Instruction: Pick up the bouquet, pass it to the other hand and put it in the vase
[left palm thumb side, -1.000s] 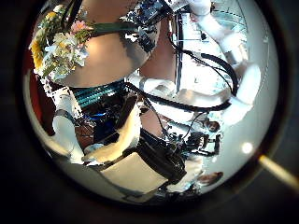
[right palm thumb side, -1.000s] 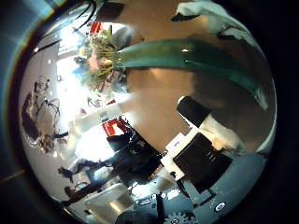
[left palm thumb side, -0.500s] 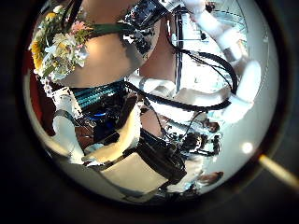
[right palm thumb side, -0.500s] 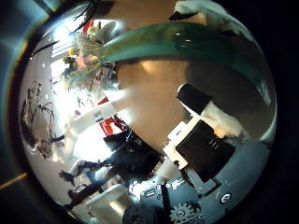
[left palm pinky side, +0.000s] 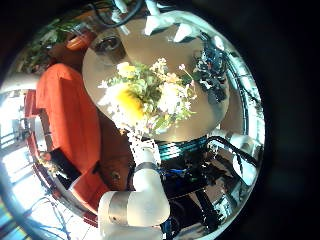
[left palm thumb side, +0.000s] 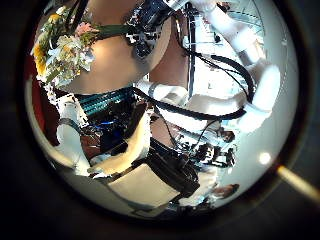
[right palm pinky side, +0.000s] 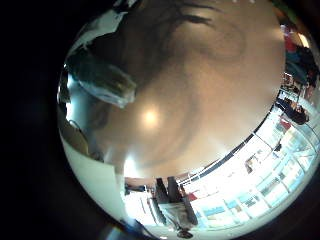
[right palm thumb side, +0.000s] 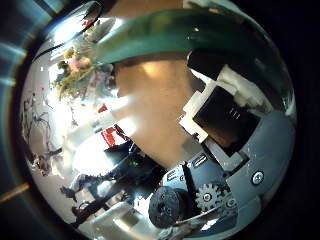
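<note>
Since a second ago the right hand (left palm thumb side: 148, 25) has drawn its fingers (right palm thumb side: 225, 110) closer on the bouquet (left palm pinky side: 150, 95); the stems run right across its palm. It grips the stems, and the blooms hang over the round table (left palm pinky side: 215, 110). Left hand (left palm thumb side: 140, 165): grip can't be told. Judged: handover next, vase step not yet done.

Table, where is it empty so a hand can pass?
The table is bare across the wide stretch beside the bouquet stems, out to its rim. It is crowded near the blooms, where a hand holds the stems.
</note>
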